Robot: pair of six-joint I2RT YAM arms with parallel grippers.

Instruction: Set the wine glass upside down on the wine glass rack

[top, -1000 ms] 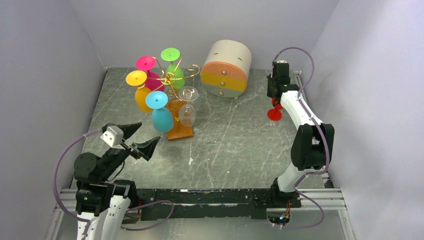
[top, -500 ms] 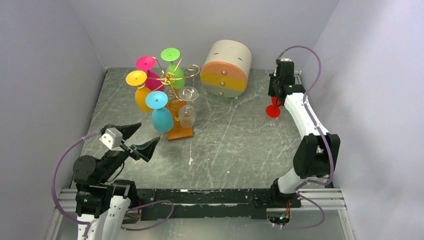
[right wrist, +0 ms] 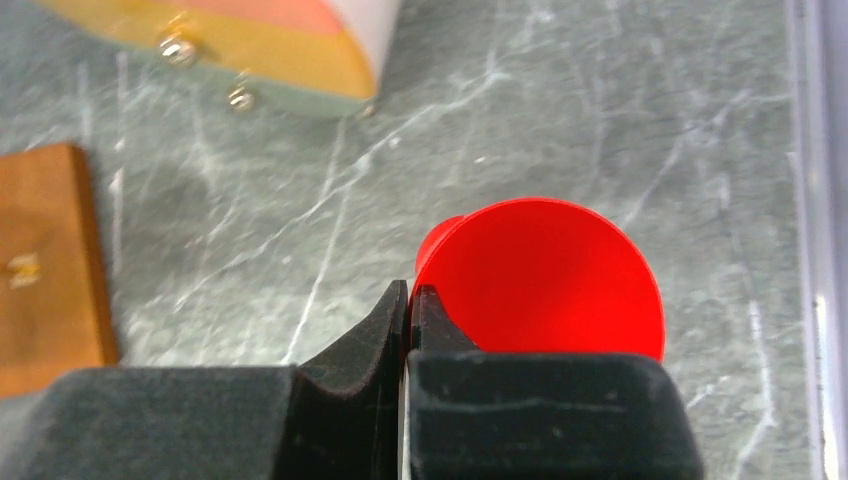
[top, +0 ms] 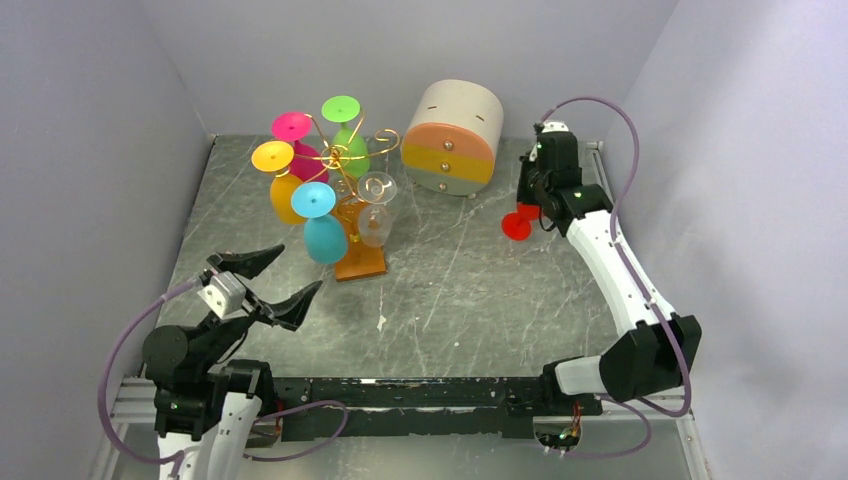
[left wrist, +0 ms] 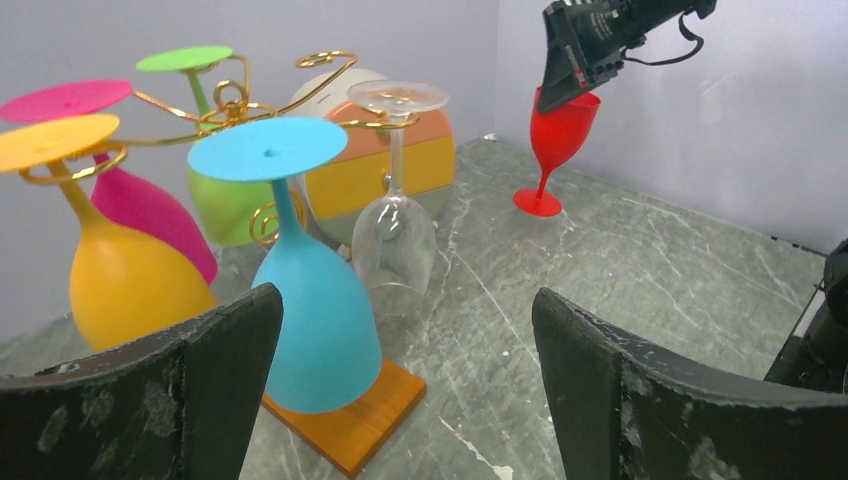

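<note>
The red wine glass (top: 518,224) hangs lifted off the table at the back right, foot down. My right gripper (top: 534,205) is shut on its rim from above. In the right wrist view the red glass (right wrist: 545,275) fills the space past the closed right gripper (right wrist: 410,292). The wine glass rack (top: 346,156), gold wire on a brown wooden base (top: 361,263), carries several glasses hung upside down: pink, green, yellow, blue and clear. My left gripper (top: 300,268) hovers open and empty near the front left, facing the rack (left wrist: 352,425).
A round cream drawer box (top: 455,137) with orange, yellow and green fronts sits at the back, between the rack and the red glass. Purple walls close in the left, back and right sides. A metal rail (top: 420,395) runs along the near edge.
The right gripper closed on the red glass's rim, then shifted left with the glass, away from the right wall. The left arm barely moved, still open.
</note>
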